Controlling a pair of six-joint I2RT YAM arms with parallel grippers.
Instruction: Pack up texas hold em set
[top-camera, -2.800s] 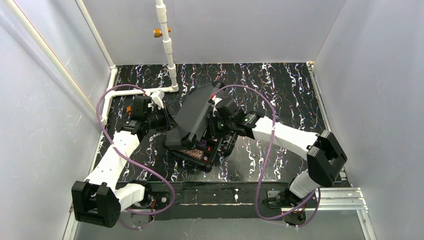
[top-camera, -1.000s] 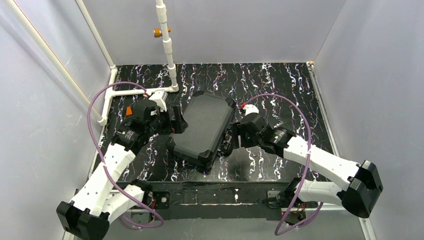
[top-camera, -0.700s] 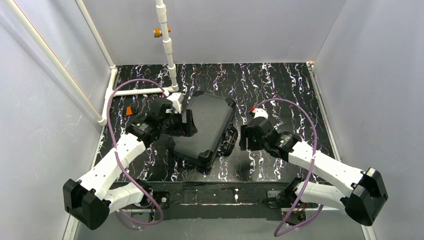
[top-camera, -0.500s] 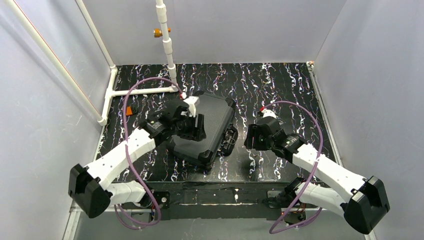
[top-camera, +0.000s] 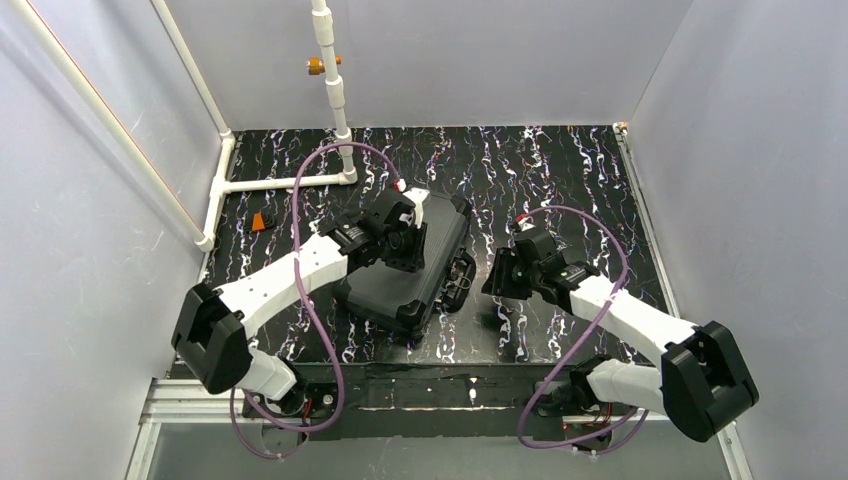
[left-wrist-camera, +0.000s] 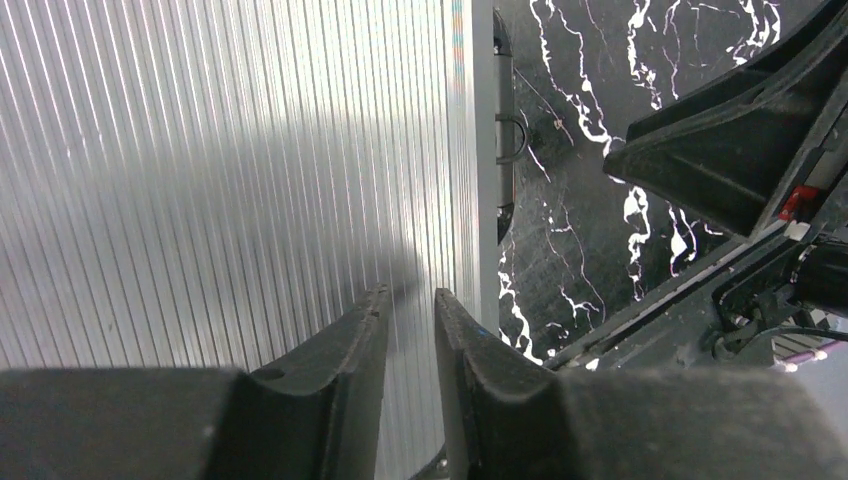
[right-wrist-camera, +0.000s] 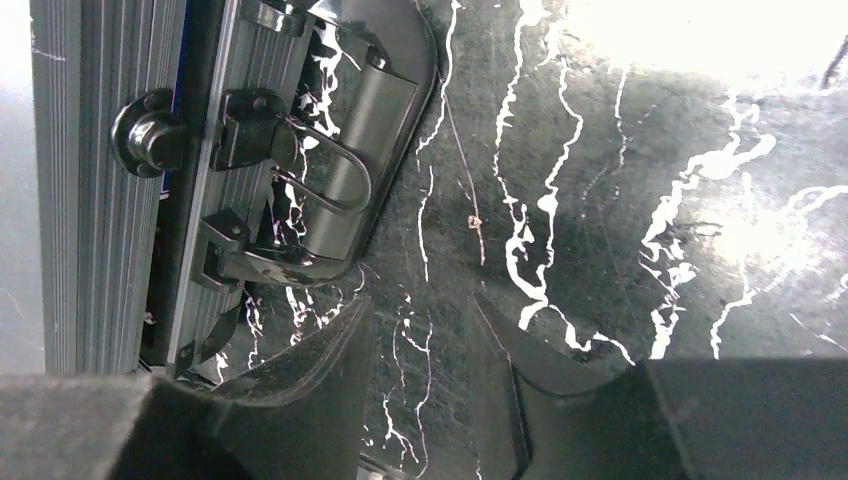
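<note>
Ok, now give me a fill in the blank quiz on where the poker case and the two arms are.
1. The black case is ___, not open.
2. The left fingers hang over its ribbed ___.
3. Its handle faces the ___ arm.
4. The right fingers hold ___.
Answers: closed, lid, right, nothing.

The top view is evenly, softly lit. Wrist views show glare on the ribbed case and the tabletop; the near fingers are blurred.

case ribbed matt plastic (latch glossy, smooth)
</note>
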